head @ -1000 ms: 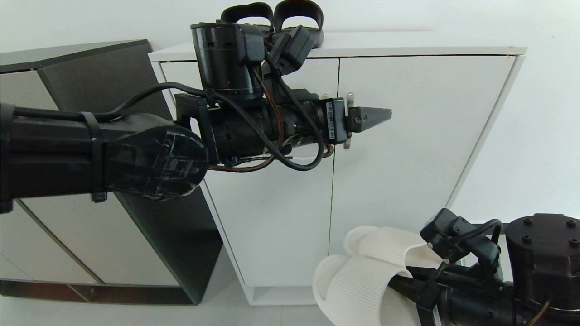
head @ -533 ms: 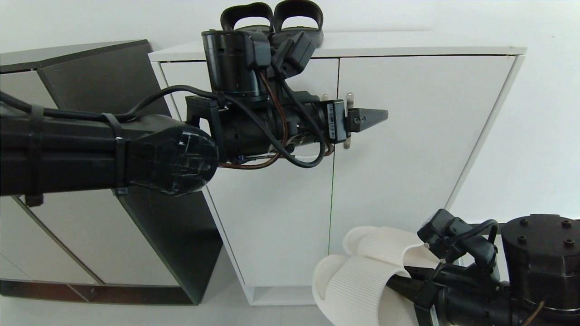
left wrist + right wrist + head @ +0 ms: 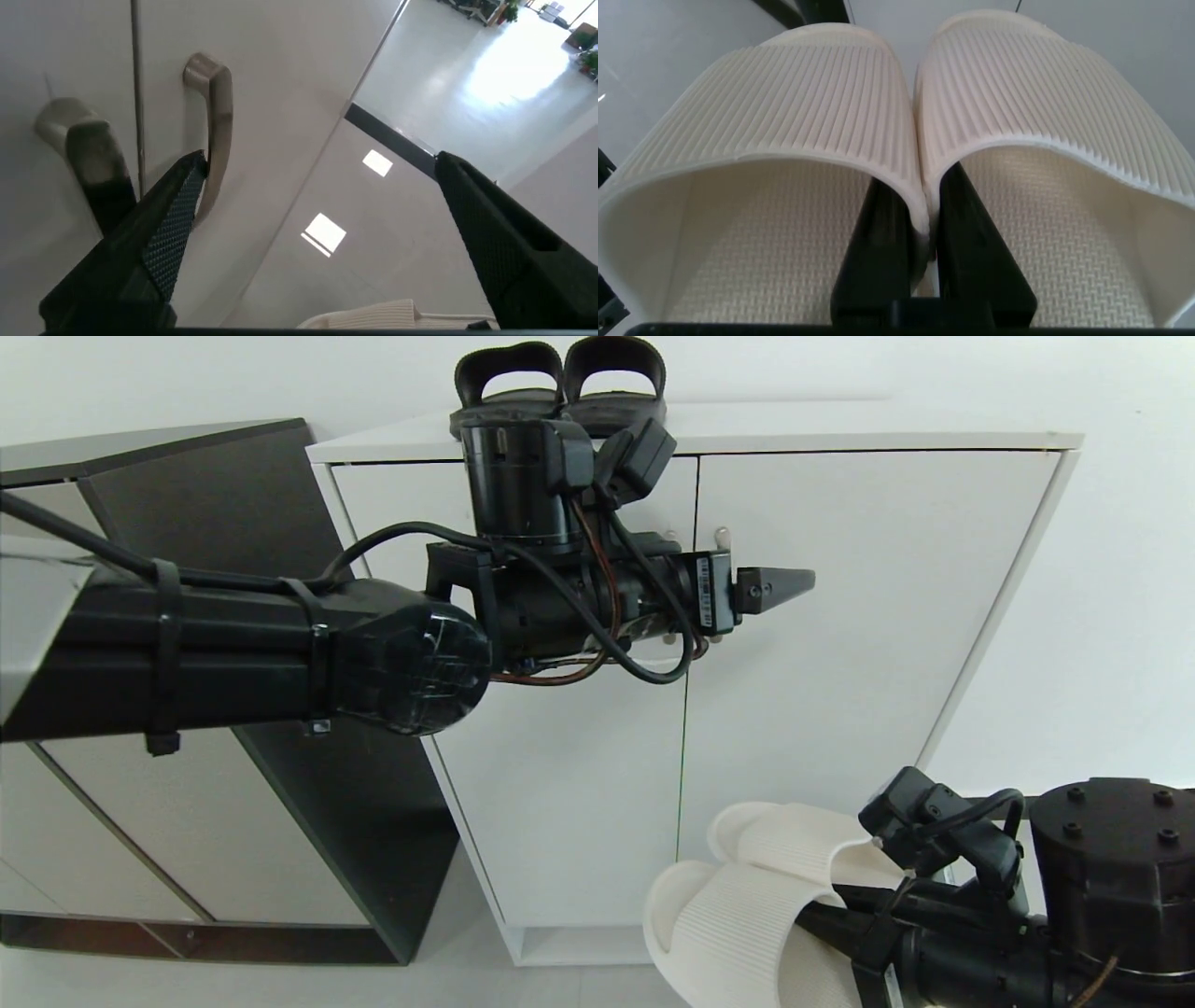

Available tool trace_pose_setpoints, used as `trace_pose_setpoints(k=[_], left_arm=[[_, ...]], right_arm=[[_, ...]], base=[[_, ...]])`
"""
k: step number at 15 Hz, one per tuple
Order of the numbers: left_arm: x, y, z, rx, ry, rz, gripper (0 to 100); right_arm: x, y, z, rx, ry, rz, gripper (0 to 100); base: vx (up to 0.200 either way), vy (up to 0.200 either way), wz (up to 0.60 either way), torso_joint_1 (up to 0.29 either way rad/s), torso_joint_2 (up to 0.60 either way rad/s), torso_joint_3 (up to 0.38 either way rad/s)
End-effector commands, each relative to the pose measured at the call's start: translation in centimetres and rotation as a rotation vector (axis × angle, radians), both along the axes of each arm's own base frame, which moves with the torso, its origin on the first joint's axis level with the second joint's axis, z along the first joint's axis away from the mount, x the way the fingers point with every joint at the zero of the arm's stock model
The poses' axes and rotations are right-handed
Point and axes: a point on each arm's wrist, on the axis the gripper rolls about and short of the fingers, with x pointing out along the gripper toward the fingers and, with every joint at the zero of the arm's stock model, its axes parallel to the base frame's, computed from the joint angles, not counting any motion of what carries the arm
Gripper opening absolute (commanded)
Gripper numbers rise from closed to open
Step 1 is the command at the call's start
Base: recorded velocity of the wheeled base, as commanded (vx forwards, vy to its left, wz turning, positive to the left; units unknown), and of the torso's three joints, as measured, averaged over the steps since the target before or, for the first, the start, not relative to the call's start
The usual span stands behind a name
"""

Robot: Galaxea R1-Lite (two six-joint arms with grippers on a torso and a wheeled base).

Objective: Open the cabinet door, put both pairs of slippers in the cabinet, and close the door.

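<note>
The white cabinet has both doors shut. Two metal handles flank the seam between the doors. My left gripper is open at handle height in front of the right door; in the left wrist view the right door's handle runs down beside one finger. Black slippers sit as a pair on the cabinet top. Low at the right, my right gripper is shut on the touching inner walls of the white ribbed slippers, toes towards the cabinet.
A dark grey cabinet stands directly left of the white one. A white wall lies to the right. Glossy light floor spreads below the doors.
My left arm has slid to the right and slightly down, so its wrist now covers more of the handles. The right arm with the white slippers has barely moved.
</note>
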Motion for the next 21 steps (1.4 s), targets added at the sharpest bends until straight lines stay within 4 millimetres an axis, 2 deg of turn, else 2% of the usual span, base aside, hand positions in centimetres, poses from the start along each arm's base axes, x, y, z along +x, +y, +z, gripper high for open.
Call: trace_pose_setpoints(k=[1, 2, 3, 6, 8, 11, 14, 18, 19, 21], left_arm=[[0.4, -0.3, -0.4, 0.003, 0.005, 0.002, 100], [0.4, -0.4, -0.5, 0.005, 0.007, -0.001, 100], [0.5, -0.4, -0.5, 0.005, 0.007, -0.001, 0], [-0.2, 0.1, 0.1, 0.005, 0.009, -0.003, 0], [-2.0, 0.6, 1.1, 0.009, 0.012, -0.029, 0], [-4.9, 1.0, 1.4, 0.017, 0.02, -0.072, 0], [-6.8, 1.7, 1.6, 0.02, 0.021, -0.091, 0], [-9.6, 3.8, 2.2, 0.014, 0.016, -0.099, 0], [-9.5, 3.9, 2.1, 0.013, 0.021, -0.085, 0], [-8.0, 4.4, 1.5, 0.017, 0.047, -0.033, 0]], right_arm=[[0.0, 0.0, 0.0, -0.001, 0.001, 0.0, 0], [0.0, 0.0, -0.1, -0.003, 0.003, 0.0, 0], [0.0, 0.0, -0.1, -0.002, 0.002, 0.002, 0], [-0.1, 0.0, 0.2, 0.007, -0.002, 0.004, 0], [-0.2, -0.2, 0.2, 0.01, -0.001, 0.008, 0], [-1.1, -0.8, 0.5, 0.055, 0.025, 0.124, 0], [-1.9, -1.3, 0.5, 0.084, 0.047, 0.214, 0], [-1.9, -1.4, 0.4, 0.084, 0.049, 0.218, 0], [-1.9, -1.4, 0.4, 0.083, 0.049, 0.216, 0], [-1.9, -1.3, 0.4, 0.071, 0.036, 0.227, 0]], base=[[0.0, 0.0, 0.0, 0.0, 0.0, 0.0], [0.0, 0.0, 0.0, 0.0, 0.0, 0.0], [0.0, 0.0, 0.0, 0.0, 0.0, 0.0], [0.0, 0.0, 0.0, 0.0, 0.0, 0.0], [0.0, 0.0, 0.0, 0.0, 0.0, 0.0], [0.0, 0.0, 0.0, 0.0, 0.0, 0.0], [0.0, 0.0, 0.0, 0.0, 0.0, 0.0], [0.0, 0.0, 0.0, 0.0, 0.0, 0.0], [0.0, 0.0, 0.0, 0.0, 0.0, 0.0], [0.0, 0.0, 0.0, 0.0, 0.0, 0.0]])
